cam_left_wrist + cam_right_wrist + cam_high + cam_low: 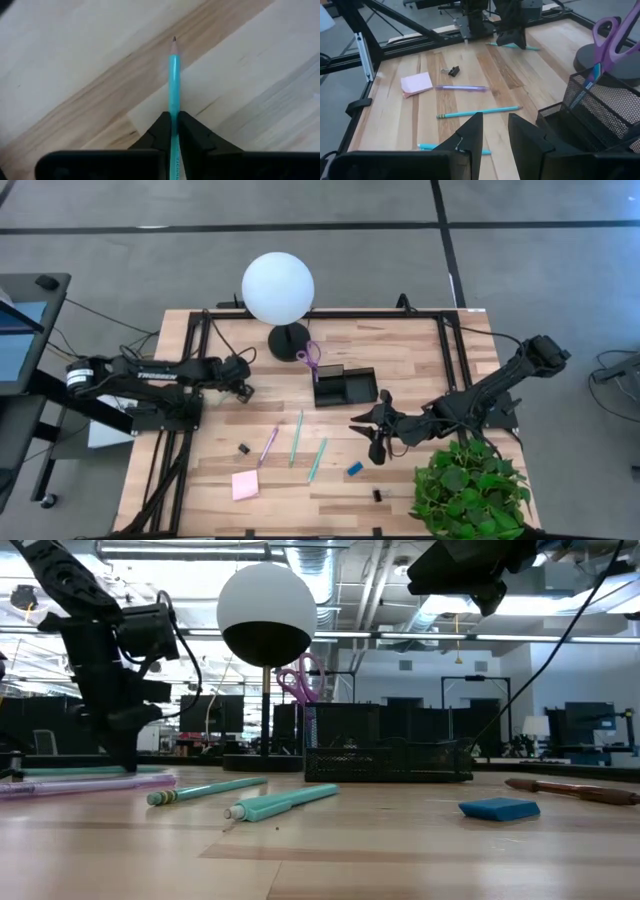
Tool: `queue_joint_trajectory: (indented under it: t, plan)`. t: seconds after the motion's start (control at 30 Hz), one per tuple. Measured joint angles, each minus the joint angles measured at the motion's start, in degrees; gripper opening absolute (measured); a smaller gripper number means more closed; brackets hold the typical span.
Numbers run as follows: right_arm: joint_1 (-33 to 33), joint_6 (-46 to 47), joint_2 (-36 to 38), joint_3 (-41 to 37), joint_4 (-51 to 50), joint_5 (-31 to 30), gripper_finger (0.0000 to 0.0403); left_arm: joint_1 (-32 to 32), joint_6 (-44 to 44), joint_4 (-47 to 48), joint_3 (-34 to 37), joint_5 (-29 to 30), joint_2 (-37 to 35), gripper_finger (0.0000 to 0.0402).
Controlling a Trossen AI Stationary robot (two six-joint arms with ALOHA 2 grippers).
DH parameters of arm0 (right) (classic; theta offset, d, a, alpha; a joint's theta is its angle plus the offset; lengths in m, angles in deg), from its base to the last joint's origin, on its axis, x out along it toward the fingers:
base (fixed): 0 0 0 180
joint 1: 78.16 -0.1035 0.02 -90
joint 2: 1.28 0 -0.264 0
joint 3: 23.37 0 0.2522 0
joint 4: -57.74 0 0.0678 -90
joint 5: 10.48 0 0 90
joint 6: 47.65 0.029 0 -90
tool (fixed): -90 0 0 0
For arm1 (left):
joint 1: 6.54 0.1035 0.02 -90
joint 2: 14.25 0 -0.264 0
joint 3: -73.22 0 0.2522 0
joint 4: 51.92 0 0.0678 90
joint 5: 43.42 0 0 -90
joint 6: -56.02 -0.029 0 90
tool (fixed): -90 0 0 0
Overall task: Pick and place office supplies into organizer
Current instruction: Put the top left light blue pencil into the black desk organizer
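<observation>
We see the left hand [172,132] clenched on a teal pencil [173,75] low over the table's left side, far from the organizer [345,387]; thin grip may slip or swing, right hand [495,131] released, idle.

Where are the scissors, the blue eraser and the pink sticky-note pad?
scissors [310,358], high view, purple handles above the organizer.
blue eraser [499,809], low view, middle of its side.
pink sticky-note pad [245,485], high view, centre of top sheet.
</observation>
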Motion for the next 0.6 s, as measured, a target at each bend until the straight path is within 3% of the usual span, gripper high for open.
queue_joint_trajectory:
  t: [0.17, 0.43, 0.5, 0.6]
  plan:
    - [0.0, 0.0, 0.0, 0.0, 0.0, 0.0, 0.0088, -3.82, 0.23, -8.24, -1.54, -2.6, -0.92, 0.0]
    - [0.0, 0.05, 0.0, 0.0, 0.03, 0.0, 0.0088, -12.28, -5.88, -38.09, -2.95, -6.39, -1.85, 0.0002]
    - [0.0, 0.09, 0.0, 0.0, 0.05, 0.0, 0.0088, -13.73, -7.04, -40.66, -3.06, -6.22, -1.9, 0.0002]
    - [-0.04, 0.09, 0.0, 0.0, 0.04, 0.02, 0.0088, -14.36, -7.12, -37.2, -3.04, -6.11, -1.86, 0.0001]
